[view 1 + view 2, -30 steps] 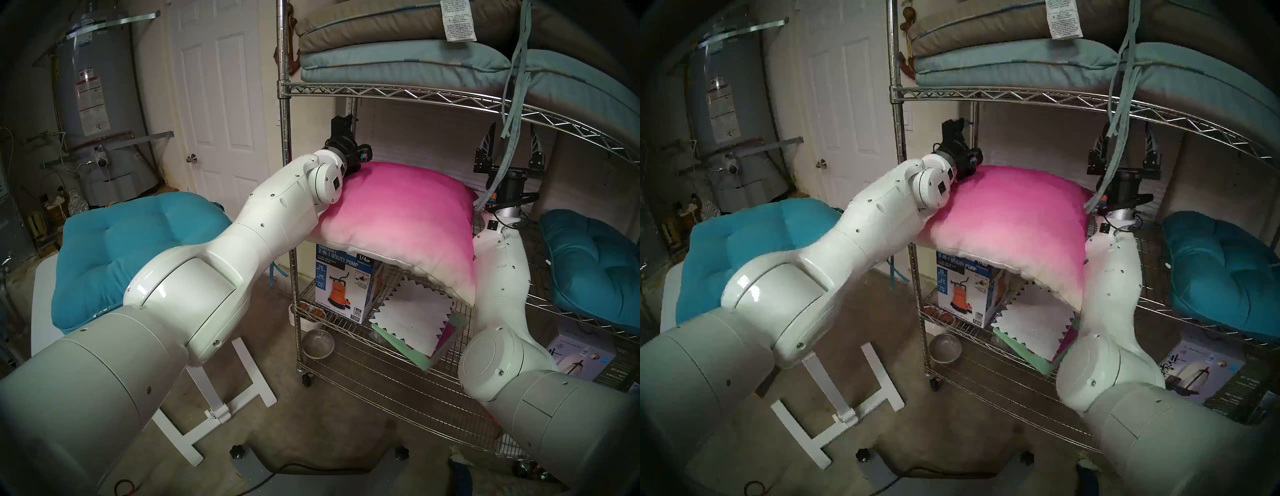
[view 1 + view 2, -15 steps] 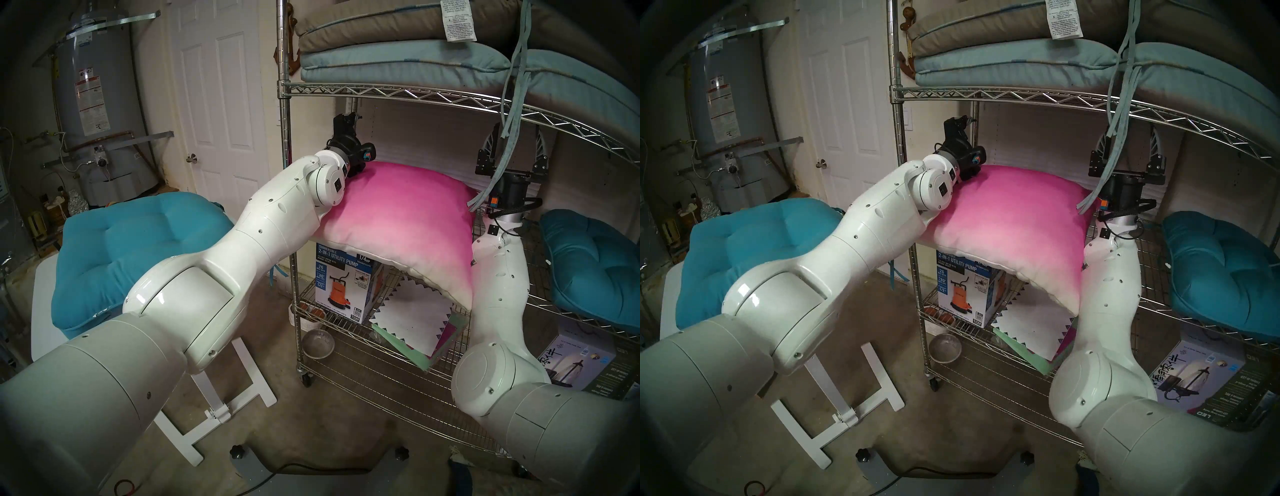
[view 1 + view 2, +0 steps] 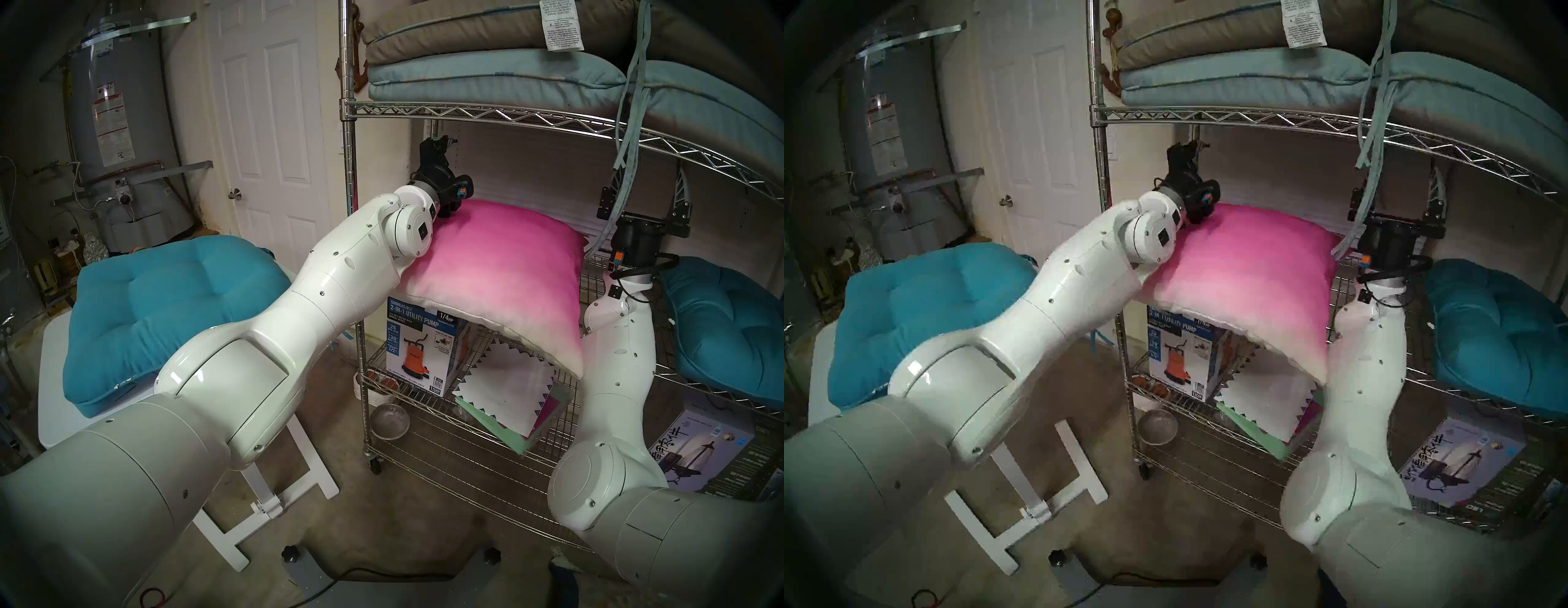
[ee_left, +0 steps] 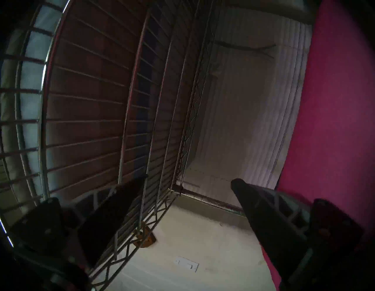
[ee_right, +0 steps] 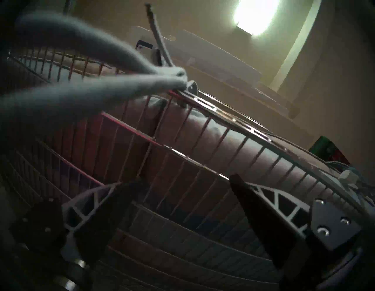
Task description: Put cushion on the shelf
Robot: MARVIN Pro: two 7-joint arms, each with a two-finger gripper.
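The cushion is lying pink side up on the middle tier of the shelf, with its far edge well in toward the back wall and its near, whitish edge drooping over the front wire rim above the pump box. So the placing looks done, or nearly so, and the step in hand seems to be letting go and clearing out.

The left gripper is spread wide with nothing between its fingers; in its own wrist view the cushion's magenta cloth runs just beside one finger, and from the head view the left wrist and forearm lie against the cushion's left corner. The right gripper points up at the underside of the tier above, also spread wide and empty. It stands just to the right of the cushion, apart from it as far as I can tell, with the pale-blue ties hanging from the pads on the upper tier right beside it; whether a tie touches it is hard to say through the blur.

What comes next, I'd judge, is drawing both arms out toward the front without dragging the cushion along. The left arm matters most, since it rests on the fabric. The right one needs to drop clear of those ties and the wire tier overhead. If the overhang looks unsteady, a push farther in would be wise.
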